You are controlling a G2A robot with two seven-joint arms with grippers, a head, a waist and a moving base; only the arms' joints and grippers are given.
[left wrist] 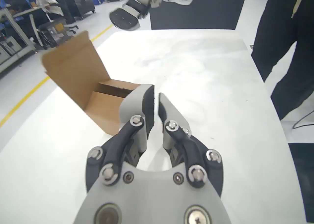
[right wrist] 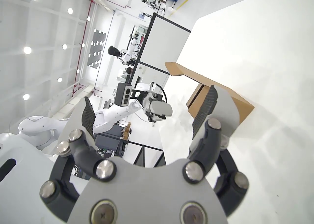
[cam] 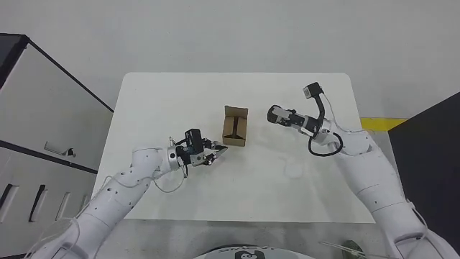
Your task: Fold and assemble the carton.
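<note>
A small brown carton [cam: 235, 127] stands in the middle of the white table [cam: 287, 187], its top open and one flap raised. My left gripper [cam: 218, 152] sits low beside the carton's near left corner, shut with nothing between its fingers. In the left wrist view the gripper [left wrist: 156, 98] lies right next to the carton [left wrist: 78, 75], close to its open box wall. My right gripper [cam: 272, 114] hovers just right of the carton, open and empty. In the right wrist view the gripper [right wrist: 149, 104] faces the carton [right wrist: 242, 105], one fingertip [right wrist: 208, 102] overlapping it.
A grey cabinet [cam: 43, 108] stands against the table's left side and a dark panel [cam: 431, 144] against its right. Bare tabletop stretches in front of and behind the carton. The far table edge is some way behind it.
</note>
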